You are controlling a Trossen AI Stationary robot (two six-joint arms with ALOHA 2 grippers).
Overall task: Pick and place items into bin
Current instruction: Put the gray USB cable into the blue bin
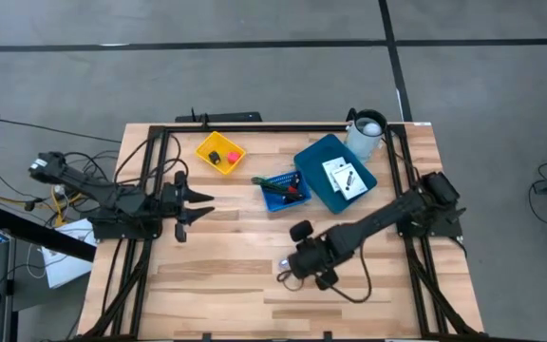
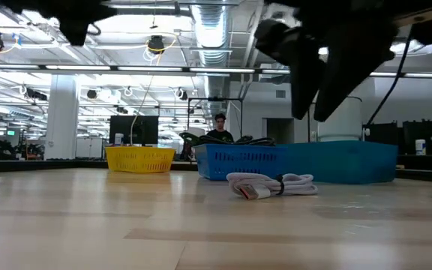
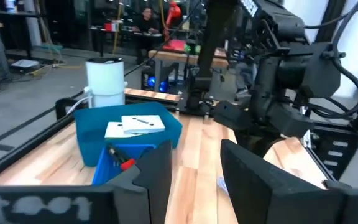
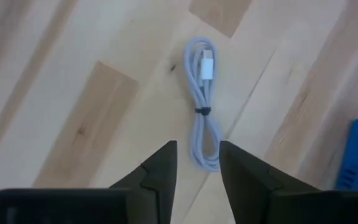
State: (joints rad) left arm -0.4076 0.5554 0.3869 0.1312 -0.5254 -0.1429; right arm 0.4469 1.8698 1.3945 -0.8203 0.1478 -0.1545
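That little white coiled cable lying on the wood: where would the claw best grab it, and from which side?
Probably from straight above, at the middle of the white cable, where a dark tie bunches the strands into one narrow bundle. It lies flat on the table, so the sides offer little purchase. The right gripper hangs over its looped end, jaws open, set to straddle the bundle.
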